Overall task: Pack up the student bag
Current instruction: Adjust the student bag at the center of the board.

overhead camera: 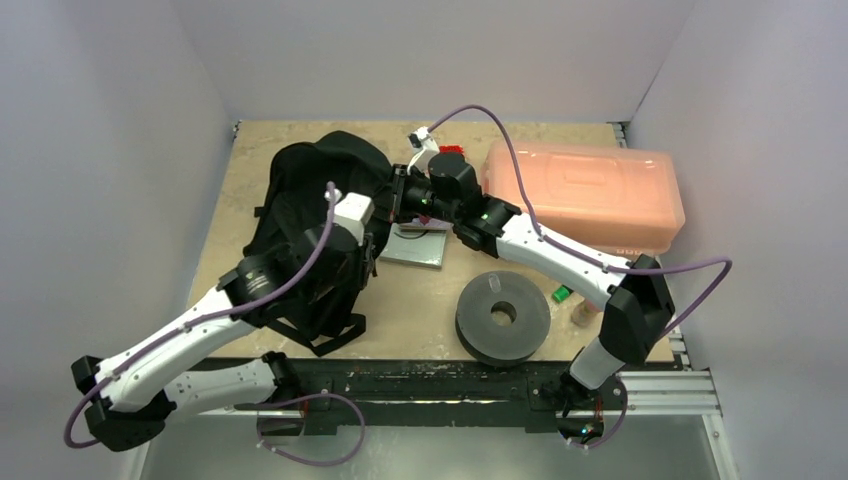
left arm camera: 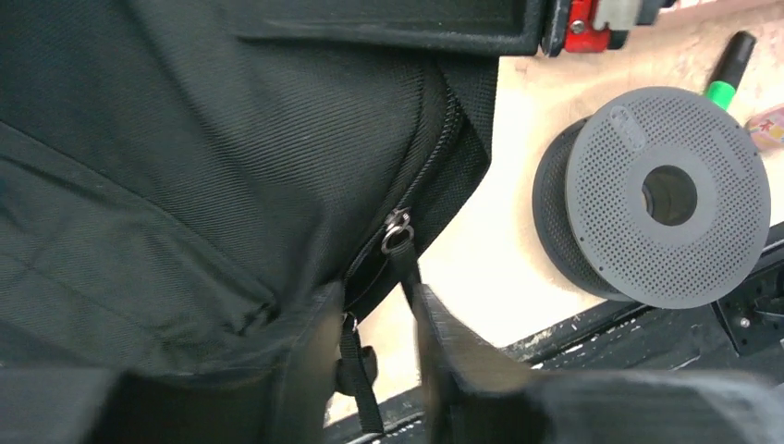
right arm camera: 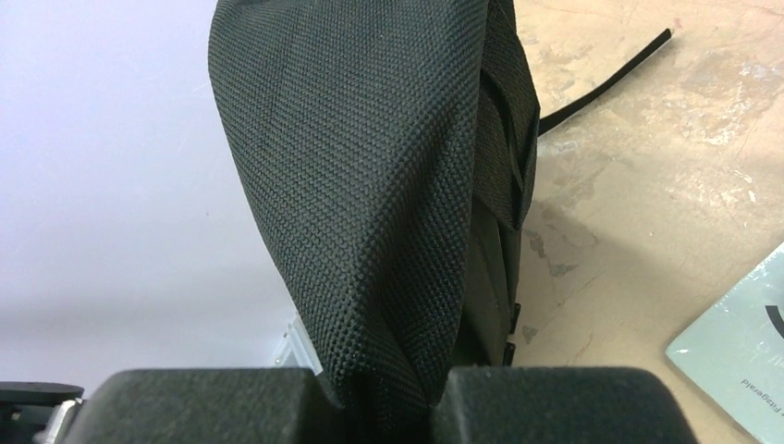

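Plainly, the nearest risk sits at the left gripper. Its fingers stand slightly apart on either side of the zip pull of the student bag, and I cannot tell whether they pinch it. The thin tab hangs close to one finger rather than centred, so a squeeze could miss it or catch loose cloth. A tug would then drag the floppy bag, which lies on the left half of the desk, instead of running the zip. The grey spool nearby could get knocked if the bag slides. Farther back, the right gripper is clenched on a fold of the bag's fabric. If that fold slips out, the bag may slump onto the booklet beside it. The orange lidded box lies beyond, far right.
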`<state>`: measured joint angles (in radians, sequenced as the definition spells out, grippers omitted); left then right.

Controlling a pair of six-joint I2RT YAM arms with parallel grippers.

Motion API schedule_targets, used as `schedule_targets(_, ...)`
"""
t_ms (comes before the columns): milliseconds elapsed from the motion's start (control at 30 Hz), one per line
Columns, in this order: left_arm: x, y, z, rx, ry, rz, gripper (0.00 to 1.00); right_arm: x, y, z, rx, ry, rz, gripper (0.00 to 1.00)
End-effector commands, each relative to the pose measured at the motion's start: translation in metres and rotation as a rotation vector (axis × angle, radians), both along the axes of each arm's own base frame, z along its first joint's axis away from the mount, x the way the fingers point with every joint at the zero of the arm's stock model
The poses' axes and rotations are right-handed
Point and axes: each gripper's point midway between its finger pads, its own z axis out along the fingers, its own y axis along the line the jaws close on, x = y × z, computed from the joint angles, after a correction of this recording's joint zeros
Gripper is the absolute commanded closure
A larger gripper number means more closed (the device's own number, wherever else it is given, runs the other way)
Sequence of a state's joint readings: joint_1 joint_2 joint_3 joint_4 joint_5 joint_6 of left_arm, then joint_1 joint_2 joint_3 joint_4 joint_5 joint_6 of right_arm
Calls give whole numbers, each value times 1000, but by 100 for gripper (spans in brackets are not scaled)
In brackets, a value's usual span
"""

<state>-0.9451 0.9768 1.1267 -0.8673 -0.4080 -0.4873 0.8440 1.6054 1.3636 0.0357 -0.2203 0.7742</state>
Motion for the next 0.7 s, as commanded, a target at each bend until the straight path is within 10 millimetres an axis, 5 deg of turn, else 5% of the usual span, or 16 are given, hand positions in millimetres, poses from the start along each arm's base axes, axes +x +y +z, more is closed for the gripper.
schedule_targets(0, 5, 21, 28, -89, -130, 84, 57, -15, -3, 49, 103, -77, 43, 100)
schedule_targets(67, 5, 24, 27, -86, -130, 100, 42, -16, -3, 49, 104, -78, 49, 100)
schedule_targets(167, 6, 22, 20, -48, -98, 99, 39, -16, -3, 49, 102, -79, 53, 100)
schedule_targets(367, 9, 7, 5, -4, -44, 65, 47, -19, -4, 49, 100, -80, 61, 100)
schedule_targets(500, 15, 4, -5, 56, -33, 67, 63, -24, -3, 51, 97, -117, 102, 97)
schedule_targets(533, 17, 5, -7, 71, -35, 69, 69, -25, -4, 49, 83, -134, 107, 87)
schedule_targets(600, 21, 7, -8, 93, -45, 83, 98, -23, -8, 40, 28, -170, 110, 70)
schedule_targets(667, 23, 8, -8, 90, -56, 95, 100, -18, -19, 23, -70, -198, 84, 45)
